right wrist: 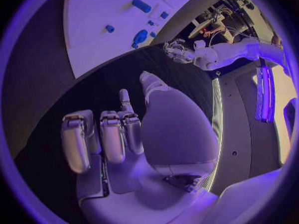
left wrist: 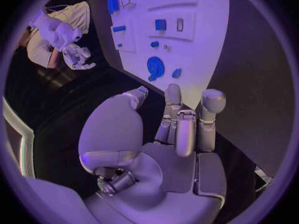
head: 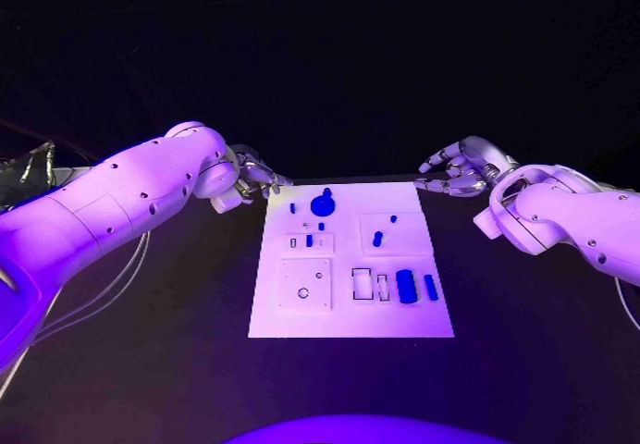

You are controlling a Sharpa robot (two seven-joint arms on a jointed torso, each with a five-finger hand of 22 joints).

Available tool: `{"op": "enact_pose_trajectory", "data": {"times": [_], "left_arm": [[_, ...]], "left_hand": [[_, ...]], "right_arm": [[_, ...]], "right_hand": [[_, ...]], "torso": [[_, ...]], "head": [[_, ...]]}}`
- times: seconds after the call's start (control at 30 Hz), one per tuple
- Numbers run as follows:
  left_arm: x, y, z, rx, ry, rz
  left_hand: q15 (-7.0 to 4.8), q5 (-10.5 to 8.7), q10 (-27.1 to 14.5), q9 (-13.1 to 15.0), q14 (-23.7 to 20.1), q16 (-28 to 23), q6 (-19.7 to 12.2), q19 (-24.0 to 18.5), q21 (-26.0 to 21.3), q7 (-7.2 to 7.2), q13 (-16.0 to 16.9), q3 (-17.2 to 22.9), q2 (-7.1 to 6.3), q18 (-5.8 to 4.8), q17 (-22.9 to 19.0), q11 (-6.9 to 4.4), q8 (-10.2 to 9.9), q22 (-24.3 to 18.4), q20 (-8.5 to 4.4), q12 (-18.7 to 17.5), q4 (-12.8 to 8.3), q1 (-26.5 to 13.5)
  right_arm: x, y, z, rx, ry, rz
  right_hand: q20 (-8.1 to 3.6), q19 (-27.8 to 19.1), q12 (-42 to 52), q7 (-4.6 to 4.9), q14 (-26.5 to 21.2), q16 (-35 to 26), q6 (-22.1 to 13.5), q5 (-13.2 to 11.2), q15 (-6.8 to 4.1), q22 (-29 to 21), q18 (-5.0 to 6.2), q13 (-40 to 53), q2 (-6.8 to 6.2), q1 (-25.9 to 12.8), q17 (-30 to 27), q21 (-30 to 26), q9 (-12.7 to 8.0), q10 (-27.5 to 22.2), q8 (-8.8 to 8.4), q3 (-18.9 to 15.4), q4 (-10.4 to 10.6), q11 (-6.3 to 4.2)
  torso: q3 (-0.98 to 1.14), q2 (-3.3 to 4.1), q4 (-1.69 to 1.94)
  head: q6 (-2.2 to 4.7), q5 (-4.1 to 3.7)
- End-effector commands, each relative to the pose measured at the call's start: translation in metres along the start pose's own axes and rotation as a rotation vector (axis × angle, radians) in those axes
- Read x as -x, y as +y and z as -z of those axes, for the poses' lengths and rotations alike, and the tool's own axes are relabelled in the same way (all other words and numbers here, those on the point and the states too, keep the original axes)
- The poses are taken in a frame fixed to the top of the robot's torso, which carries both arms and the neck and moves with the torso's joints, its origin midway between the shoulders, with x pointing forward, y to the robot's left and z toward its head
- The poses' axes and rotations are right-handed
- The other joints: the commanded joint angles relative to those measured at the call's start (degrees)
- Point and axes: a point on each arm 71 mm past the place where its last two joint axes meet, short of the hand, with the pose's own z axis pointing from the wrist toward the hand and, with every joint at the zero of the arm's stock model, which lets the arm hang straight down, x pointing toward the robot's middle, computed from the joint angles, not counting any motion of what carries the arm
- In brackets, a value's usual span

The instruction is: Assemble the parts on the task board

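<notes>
Neither hand had taken hold of anything: the left hand (head: pixel 251 181) hovered just off the far left corner of the task board (head: pixel 350 319), and its wrist view showed its fingers (left wrist: pixel 177 115) apart with nothing between them, while the right hand (head: pixel 456 170) hung past the far right corner, fingers loosely curled in the head view and, from its own wrist, curled and empty. The board lay in the middle of the black bench (head: pixel 160 370), between the two arms. By my reading the work stood at its opening, a part yet to be chosen. A round blue part (head: pixel 323 204) sat near the far edge, close to the left hand, a blue cylinder (head: pixel 405 286) and a slim blue bar (head: pixel 431 287) lay beside outlined slots (head: pixel 362 283) toward the near right, and a few smaller blue pieces (head: pixel 377 239) dotted the middle. The next move likely called for one hand to come in over the board and lower onto a part with the fingers kept apart. Which pieces were seated and which loose could not be told; the smallest were mere specks.
</notes>
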Motion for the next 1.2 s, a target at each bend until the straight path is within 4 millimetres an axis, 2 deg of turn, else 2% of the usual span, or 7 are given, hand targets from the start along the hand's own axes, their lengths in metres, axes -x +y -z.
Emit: {"op": "enact_pose_trajectory", "data": {"times": [0.03,0.4,0.67,0.77,1.1,1.2], "left_arm": [[0.003,-0.004,-0.003,0.006,-0.008,-0.058],[-0.009,-0.004,-0.019,0.064,0.027,-0.122],[-0.014,-0.006,-0.024,0.072,0.032,-0.134],[-0.016,-0.007,-0.024,0.070,0.035,-0.131],[-0.018,-0.008,-0.025,0.067,0.036,-0.124],[-0.018,-0.008,-0.026,0.071,0.045,-0.128]], "left_hand": [[0.45,0.02,-0.4,-0.3,5.4,-0.3,-0.4,-0.3,-0.2,0.05,-0.1,-0.9,0.05,0.99,14.0,0.06,-0.3,0.0,0.04,0.1,0.0,-0.7],[0.49,0.04,-0.5,-0.6,5.3,-0.4,-0.4,-0.2,-0.2,0.06,-0.2,-1.4,0.42,0.98,13.8,0.08,-0.3,0.0,0.08,0.2,0.0,-0.7],[0.50,0.02,-0.7,-0.7,5.3,-0.4,-0.6,-0.2,-0.3,0.06,-0.2,-1.8,0.41,0.99,13.7,0.10,-0.3,-0.1,0.11,0.2,0.0,-0.7],[0.52,0.01,-0.8,-0.9,5.2,-0.4,-0.6,-0.2,-0.3,0.08,-0.3,-2.3,0.44,0.99,13.7,0.12,-0.2,-0.1,0.12,0.2,0.0,-0.9],[0.57,0.02,-0.9,-1.3,5.2,-0.4,-0.6,-0.1,-0.2,0.11,-0.3,-3.7,0.71,0.95,13.7,0.16,-0.1,0.1,0.17,0.4,0.0,-1.5],[0.54,0.03,-0.9,-1.6,5.2,-0.5,-0.6,0.0,-0.2,0.04,-0.4,-3.8,1.29,0.94,13.6,0.10,0.1,0.2,0.17,0.5,-0.1,-0.4]], "right_arm": [[0.000,0.001,0.000,0.017,-0.006,0.005],[-0.001,0.004,0.000,0.024,-0.004,0.004],[-0.001,0.006,-0.001,0.027,-0.003,0.004],[-0.002,0.006,-0.001,0.028,-0.003,0.004],[-0.002,0.007,-0.001,0.029,-0.001,0.005],[-0.002,0.007,-0.001,0.029,-0.001,0.005]], "right_hand": [[-0.16,6.1,-0.1,0.06,5.8,0.1,-0.2,-0.1,-0.12,15.1,-0.82,14.9,0.10,-0.4,14.6,0.1,0.1,5.7,0.26,-0.2,0.2,0.03],[-0.16,6.1,-0.1,0.06,5.8,0.1,-0.2,-0.1,-0.12,15.1,-0.82,14.9,0.10,-0.4,14.6,0.1,0.1,5.7,0.26,-0.2,0.2,0.03],[-0.16,6.1,-0.1,0.06,5.8,0.1,-0.2,-0.1,-0.12,15.1,-0.82,14.9,0.10,-0.4,14.6,0.1,0.1,5.7,0.26,-0.2,0.2,0.03],[-0.16,6.1,-0.1,0.06,5.8,0.1,-0.2,-0.1,-0.12,15.1,-0.82,14.9,0.10,-0.4,14.6,0.1,0.1,5.7,0.26,-0.2,0.2,0.03],[-0.16,6.1,-0.1,0.06,5.8,0.1,-0.2,-0.1,-0.12,15.1,-0.82,14.9,0.10,-0.4,14.6,0.1,0.1,5.7,0.26,-0.2,0.2,0.03],[-0.16,6.1,-0.1,0.06,5.8,0.1,-0.2,-0.1,-0.12,15.1,-0.82,14.9,0.10,-0.4,14.6,0.1,0.1,5.7,0.26,-0.2,0.2,0.03]], "torso": [[-0.11,0.49,-0.24],[-0.34,1.43,-0.69],[-0.45,1.74,-0.83],[-0.48,1.69,-0.83],[-0.39,1.60,-0.76],[-0.36,1.60,-0.71]], "head": [[0.31,0.21],[0.84,0.34],[0.99,0.46],[0.82,0.41],[0.56,0.24],[0.53,0.19]]}}
